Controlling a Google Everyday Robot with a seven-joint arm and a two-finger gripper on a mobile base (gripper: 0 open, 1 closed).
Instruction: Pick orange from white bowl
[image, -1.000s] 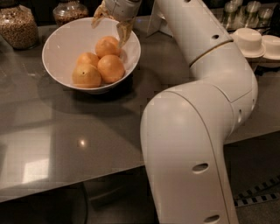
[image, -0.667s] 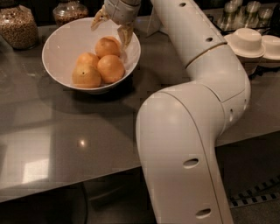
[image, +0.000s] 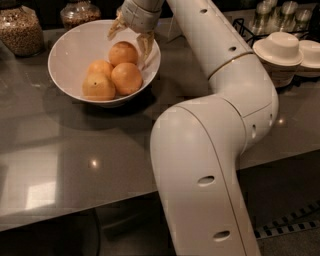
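The white bowl (image: 70, 55) stands at the back left of the grey counter and holds several oranges. The rear orange (image: 123, 53) lies behind the others, with an orange (image: 127, 79) in front of it and another orange (image: 99, 67) to its left. A yellower one with a dark stem dot (image: 97, 86) lies at the front left. My gripper (image: 128, 45) reaches down into the bowl from the back. It is open, with one finger (image: 115, 27) to the left of the rear orange and the other (image: 145, 47) to its right by the rim.
Two glass jars (image: 18, 30) (image: 80, 12) stand behind the bowl at the back left. Stacked small white dishes (image: 278, 50) and a wire rack with jars (image: 270, 17) are at the back right. My arm's bulky body (image: 200, 160) hangs over the counter's front right.
The gripper has come down a little into the bowl, its fingers now on either side of the rear orange. The oranges have not moved.
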